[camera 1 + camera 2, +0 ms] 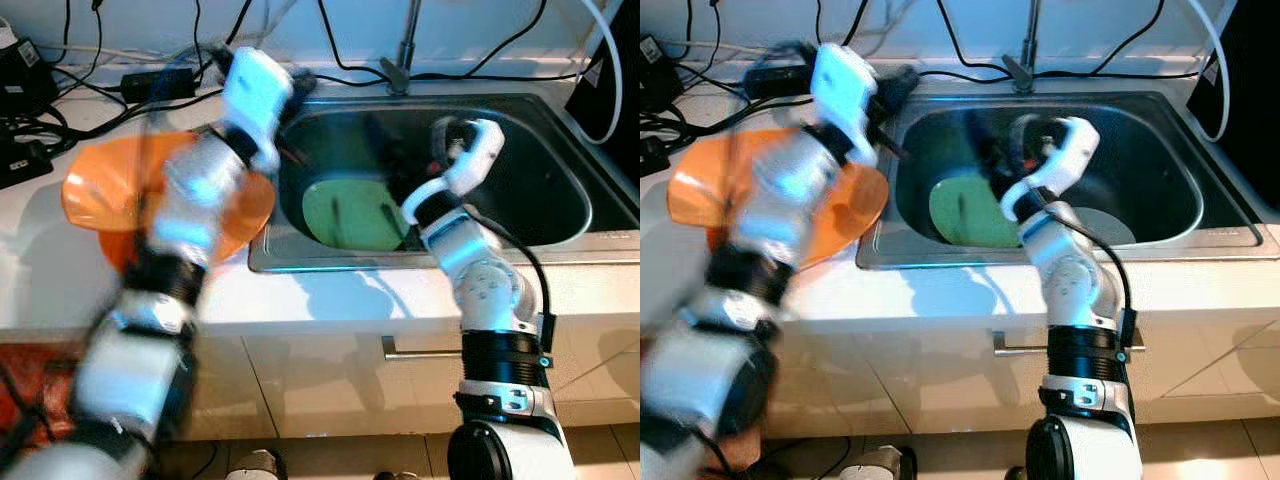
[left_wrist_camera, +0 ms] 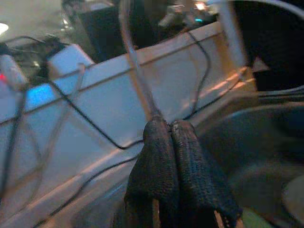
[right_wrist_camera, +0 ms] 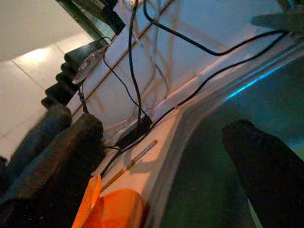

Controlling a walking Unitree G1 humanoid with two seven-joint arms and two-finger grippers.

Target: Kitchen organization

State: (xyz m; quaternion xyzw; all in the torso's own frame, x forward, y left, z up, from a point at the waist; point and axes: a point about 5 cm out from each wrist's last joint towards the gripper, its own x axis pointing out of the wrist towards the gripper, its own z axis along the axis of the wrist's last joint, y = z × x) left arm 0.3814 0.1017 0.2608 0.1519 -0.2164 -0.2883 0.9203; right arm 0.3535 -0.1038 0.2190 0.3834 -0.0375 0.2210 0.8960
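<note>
Honestly, we can read no brand, label or lettering on anything in front of us. Taking the steel sink (image 1: 560, 215) as our landmark: a green plate (image 1: 352, 212) lies flat on its floor toward the left wall, and an orange bowl (image 1: 105, 190) sits on the white counter (image 1: 330, 295) just outside the sink's left rim, with a thin stick (image 3: 129, 164) on the counter by that rim. Our left gripper (image 2: 173, 130) hangs over the sink's back-left corner, blurred in the head views; at the wrist its two black fingers are pressed together with nothing between them, pointing toward the back wall with its black cables (image 2: 95, 128). Our right gripper (image 3: 161, 137) is over the sink, above its floor just right of the green plate; its fingers (image 3: 259, 152) stand spread wide and hold nothing. The plate is below and beside those jaws, not between them. The faucet (image 1: 403, 55) rises behind the sink's back rim
</note>
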